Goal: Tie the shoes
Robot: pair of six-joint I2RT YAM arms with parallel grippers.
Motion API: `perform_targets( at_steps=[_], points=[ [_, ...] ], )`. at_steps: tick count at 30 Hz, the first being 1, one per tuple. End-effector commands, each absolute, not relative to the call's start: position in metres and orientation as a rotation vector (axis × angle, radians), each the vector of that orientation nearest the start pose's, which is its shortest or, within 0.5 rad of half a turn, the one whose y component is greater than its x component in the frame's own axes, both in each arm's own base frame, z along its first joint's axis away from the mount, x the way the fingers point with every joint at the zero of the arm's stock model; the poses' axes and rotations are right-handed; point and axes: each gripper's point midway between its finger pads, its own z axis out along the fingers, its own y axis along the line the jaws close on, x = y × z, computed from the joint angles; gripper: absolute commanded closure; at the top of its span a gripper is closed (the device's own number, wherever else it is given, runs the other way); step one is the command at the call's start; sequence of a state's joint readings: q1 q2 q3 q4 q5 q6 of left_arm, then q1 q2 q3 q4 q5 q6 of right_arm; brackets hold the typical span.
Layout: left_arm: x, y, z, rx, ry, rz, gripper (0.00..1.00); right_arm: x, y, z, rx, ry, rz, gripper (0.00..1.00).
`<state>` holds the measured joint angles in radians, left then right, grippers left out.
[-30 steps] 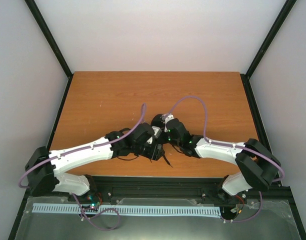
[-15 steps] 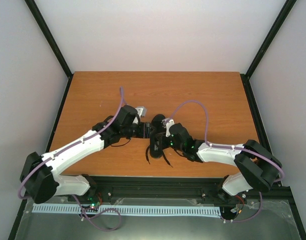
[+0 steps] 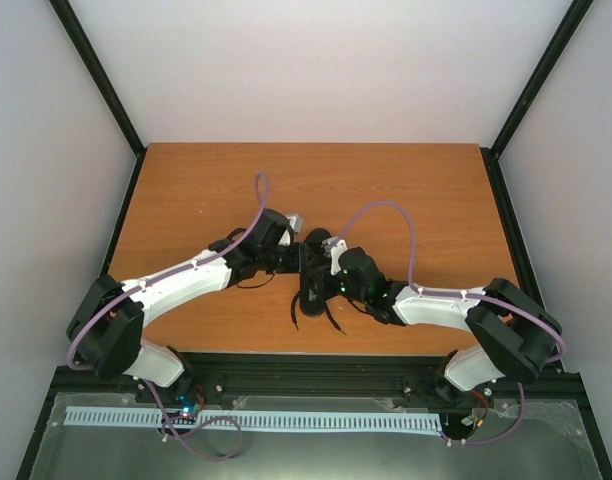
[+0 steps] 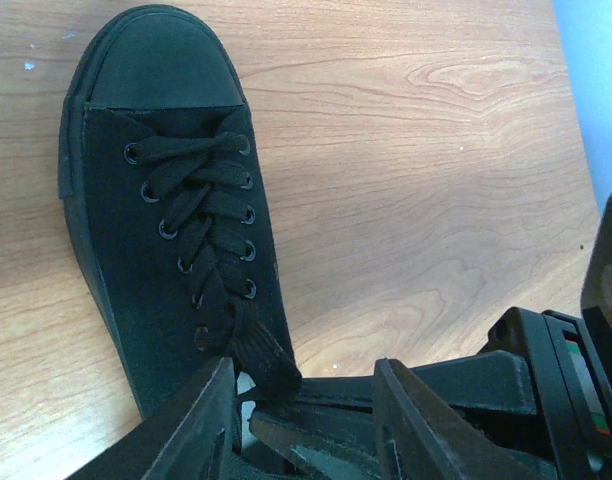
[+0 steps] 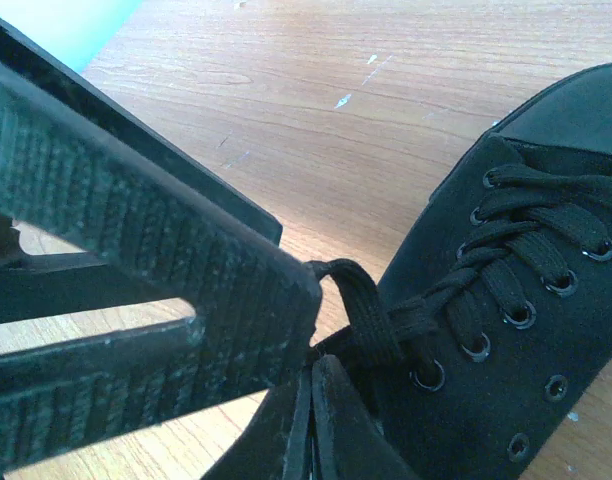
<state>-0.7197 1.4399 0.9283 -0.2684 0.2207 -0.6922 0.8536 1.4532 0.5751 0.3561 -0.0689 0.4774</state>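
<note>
The black sneaker (image 3: pixel 311 296) lies on the table between both arms; it also shows in the left wrist view (image 4: pixel 176 200) and the right wrist view (image 5: pixel 546 330). My right gripper (image 5: pixel 311 405) is shut on a loop of black lace (image 5: pixel 358 300) pulled out from the top eyelets; in the top view it (image 3: pixel 322 262) sits over the shoe's opening. My left gripper (image 4: pixel 306 425) is open, its jaws on either side of that lace (image 4: pixel 261 362) and of the right gripper's fingers. Its ribbed pad (image 5: pixel 136 200) fills the left part of the right wrist view. The insole is hidden.
Loose lace ends (image 3: pixel 333 322) trail off the shoe toward the table's near edge. The wooden table (image 3: pixel 206 190) is bounded by white walls and black posts. Purple cables (image 3: pixel 386 205) arch above both wrists.
My left arm has swung from the shoe's near side up to its left and closed in on the right gripper. The right gripper has shifted slightly toward me, over the shoe.
</note>
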Motion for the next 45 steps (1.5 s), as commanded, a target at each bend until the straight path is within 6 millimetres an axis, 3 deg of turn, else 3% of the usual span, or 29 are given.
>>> perform_targets(
  at_steps=[1, 13, 20, 22, 25, 27, 33, 39, 45],
  points=[
    [0.287, -0.298, 0.147, 0.128, 2.488, -0.923, 0.61, 0.257, 0.316, 0.101, -0.479, 2.147, 0.856, 0.97],
    [0.292, -0.294, 0.129, 0.098, 2.535, -0.855, 0.73, 0.258, 0.318, 0.101, -0.485, 2.143, 0.858, 0.97],
    [0.293, -0.294, 0.13, 0.107, 2.515, -0.86, 0.99, 0.257, 0.315, 0.107, -0.474, 2.127, 0.864, 0.97],
    [0.293, -0.292, 0.128, 0.114, 2.513, -0.841, 0.99, 0.256, 0.312, 0.115, -0.464, 2.113, 0.861, 0.92],
    [0.292, -0.29, 0.126, 0.129, 2.513, -0.83, 0.99, 0.252, 0.305, 0.124, -0.471, 2.111, 0.848, 0.68],
    [0.289, -0.293, 0.127, 0.158, 2.503, -0.855, 0.99, 0.246, 0.299, 0.126, -0.481, 2.113, 0.851, 0.6],
    [0.277, -0.299, 0.129, 0.355, 2.414, -0.92, 0.99, 0.223, 0.281, 0.121, -0.539, 2.102, 1.006, 0.53],
    [0.263, -0.296, 0.129, 0.516, 2.29, -0.939, 0.99, 0.192, 0.282, 0.111, -0.653, 2.076, 1.218, 0.5],
    [0.262, -0.299, 0.145, 0.532, 2.204, -0.983, 0.99, 0.194, 0.281, 0.101, -0.649, 2.084, 1.199, 0.5]
  ],
)
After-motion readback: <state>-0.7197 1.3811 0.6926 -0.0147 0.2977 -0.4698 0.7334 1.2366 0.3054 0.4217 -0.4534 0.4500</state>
